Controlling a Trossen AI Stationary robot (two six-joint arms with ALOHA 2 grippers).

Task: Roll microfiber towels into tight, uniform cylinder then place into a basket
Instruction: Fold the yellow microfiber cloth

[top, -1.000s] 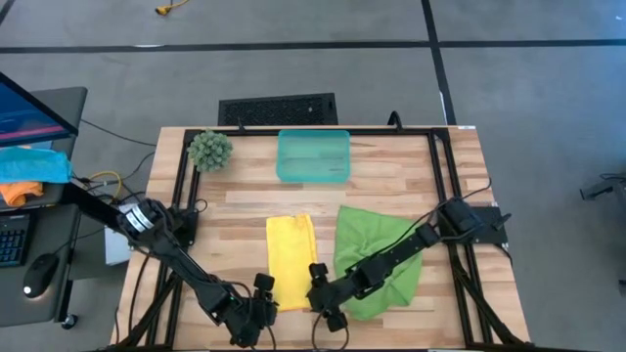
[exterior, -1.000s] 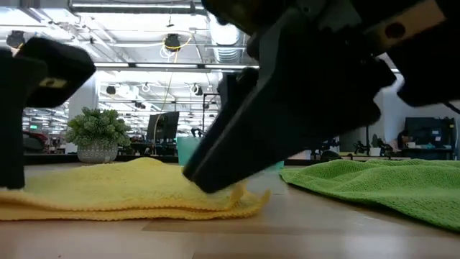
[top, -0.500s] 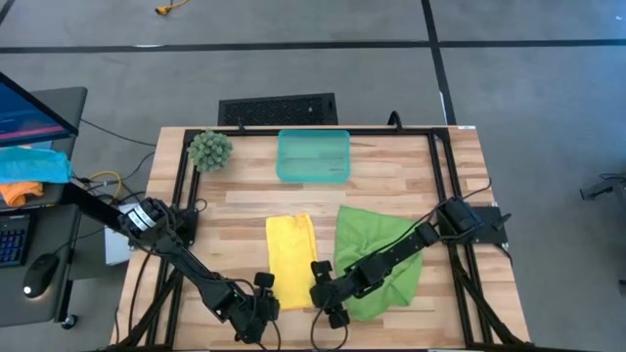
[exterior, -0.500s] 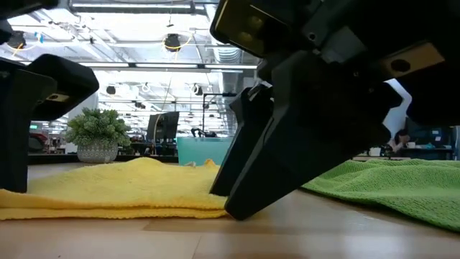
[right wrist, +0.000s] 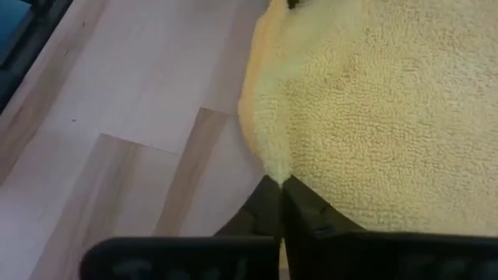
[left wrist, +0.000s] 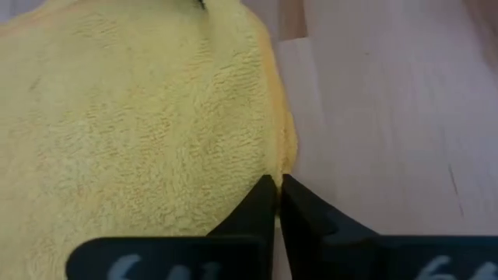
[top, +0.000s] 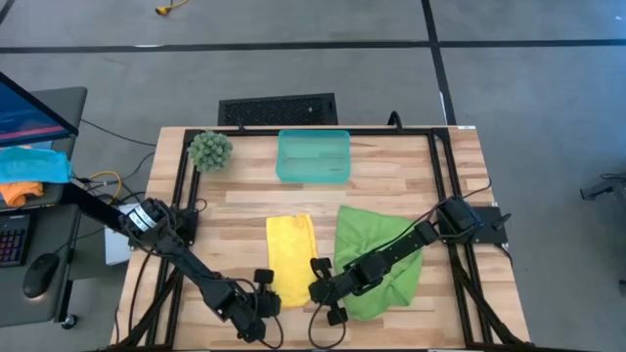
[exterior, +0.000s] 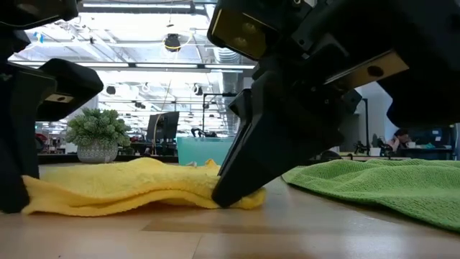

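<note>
The bright yellow microfiber towel (top: 291, 259) lies flat at the near middle of the wooden bench (top: 391, 186). The left tool (left wrist: 278, 187) is clenched on its near left corner, the right tool (right wrist: 278, 183) on its near right corner. Both pinches look thin, so a corner could slip free as rolling starts, leaving a loose, lopsided cylinder. The translucent teal plastic basket (top: 313, 156) waits at the far edge.

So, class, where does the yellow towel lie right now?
In the high view, the yellow towel lies flat at the table's near-centre, left of the green towel, its near corners pinched by both claws.
</note>
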